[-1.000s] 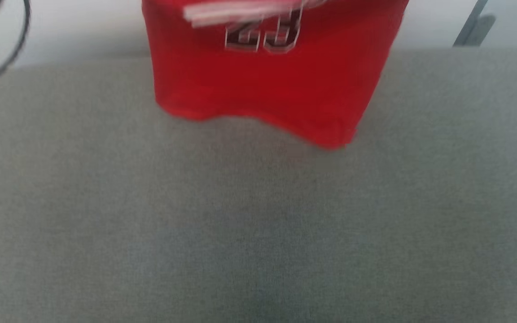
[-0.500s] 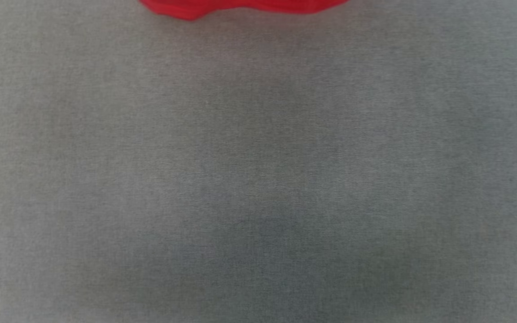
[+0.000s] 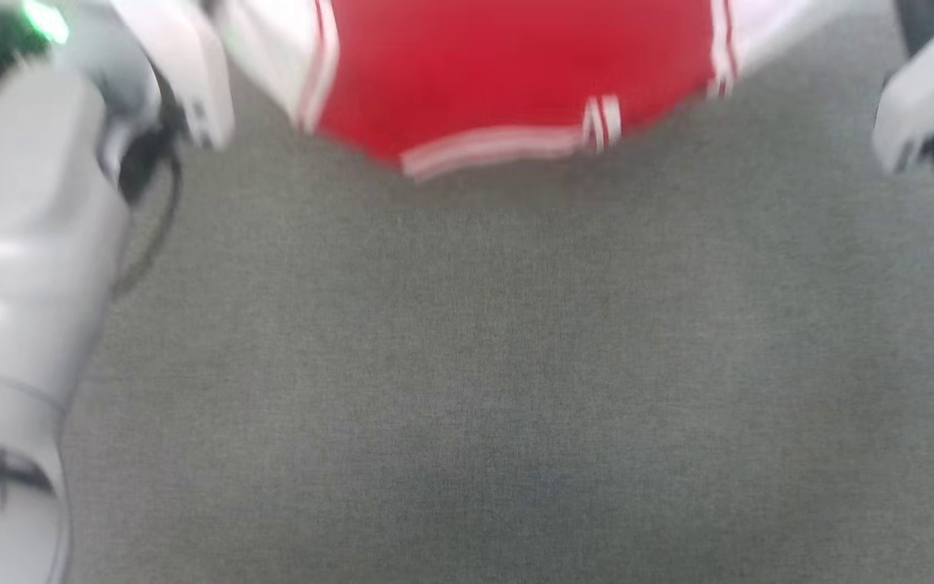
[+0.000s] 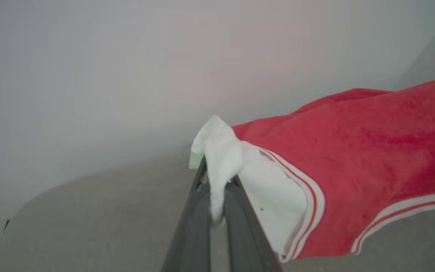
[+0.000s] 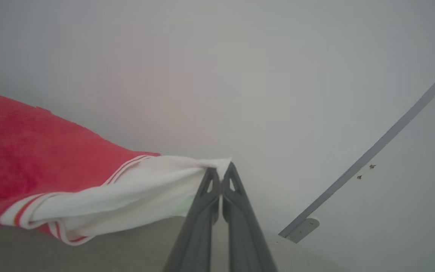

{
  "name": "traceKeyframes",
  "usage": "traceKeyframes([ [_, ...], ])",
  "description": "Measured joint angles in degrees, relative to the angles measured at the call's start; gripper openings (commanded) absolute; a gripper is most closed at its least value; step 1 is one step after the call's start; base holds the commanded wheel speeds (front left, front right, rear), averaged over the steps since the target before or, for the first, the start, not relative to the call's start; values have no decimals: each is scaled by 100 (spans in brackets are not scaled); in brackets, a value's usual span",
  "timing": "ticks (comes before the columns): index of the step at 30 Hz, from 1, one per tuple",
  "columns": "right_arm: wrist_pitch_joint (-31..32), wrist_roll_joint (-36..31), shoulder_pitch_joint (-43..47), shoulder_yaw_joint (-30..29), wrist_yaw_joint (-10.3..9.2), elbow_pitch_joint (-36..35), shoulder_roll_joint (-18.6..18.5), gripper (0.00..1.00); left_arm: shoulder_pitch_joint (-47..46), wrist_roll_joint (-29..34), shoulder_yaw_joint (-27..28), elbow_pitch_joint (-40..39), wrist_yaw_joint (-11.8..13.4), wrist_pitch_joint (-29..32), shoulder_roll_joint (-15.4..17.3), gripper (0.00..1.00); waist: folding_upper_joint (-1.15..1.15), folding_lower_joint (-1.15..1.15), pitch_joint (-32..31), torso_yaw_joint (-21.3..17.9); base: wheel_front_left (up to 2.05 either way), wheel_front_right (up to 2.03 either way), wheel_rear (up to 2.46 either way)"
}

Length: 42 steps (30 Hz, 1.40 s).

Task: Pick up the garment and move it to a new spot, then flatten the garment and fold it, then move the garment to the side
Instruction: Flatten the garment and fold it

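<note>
With my left gripper and right gripper each pinching a white sleeve and the garment stretched across the frame's upper centre, I fear a thin hold slipping if I pull wider.

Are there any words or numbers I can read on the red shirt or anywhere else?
No text here can be read.
On the red jersey-style shirt with white sleeves: no letters or numbers on the parts facing the cameras, just red cloth and white striped trim.
On the pale robot forearm: a dark mark near its lower end, too blurred to read.
On the grey cloth surface: no writing.
</note>
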Motion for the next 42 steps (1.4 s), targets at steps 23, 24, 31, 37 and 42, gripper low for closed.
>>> traceKeyframes([
  [23, 2536, 2625, 4224, 988, 0, -3596, -2089, 0, 5462, -1647, 423, -5773, 2264, 2209, 2451, 0, 0, 0, -987, 3, 0, 0, 0],
  [24, 2630, 2682, 4362, 948, 0, -3710, -2157, 0, 5657, -1679, 468, -6024, 2418, 2249, 2568, 0, 0, 0, -975, 9, 0, 0, 0],
  [31, 3340, 3067, 5280, 545, 0, -4429, -2559, 0, 6757, -1985, 820, -7225, 3293, 2362, 3170, 0, 0, 0, -890, 49, 0, 0, 0],
  [37, 4073, 3453, 6175, 77, 0, -4866, -2713, 0, 7343, -2096, 970, -7798, 3789, 2449, 3467, 0, 0, 0, -808, 64, 0, 0, 0],
  [42, 4429, 3357, 6594, -334, 0, -5112, -2492, 0, 7487, -2112, 1011, -7933, 3857, 2340, 3462, 0, 0, 0, -695, 51, 0, 0, 0],
])
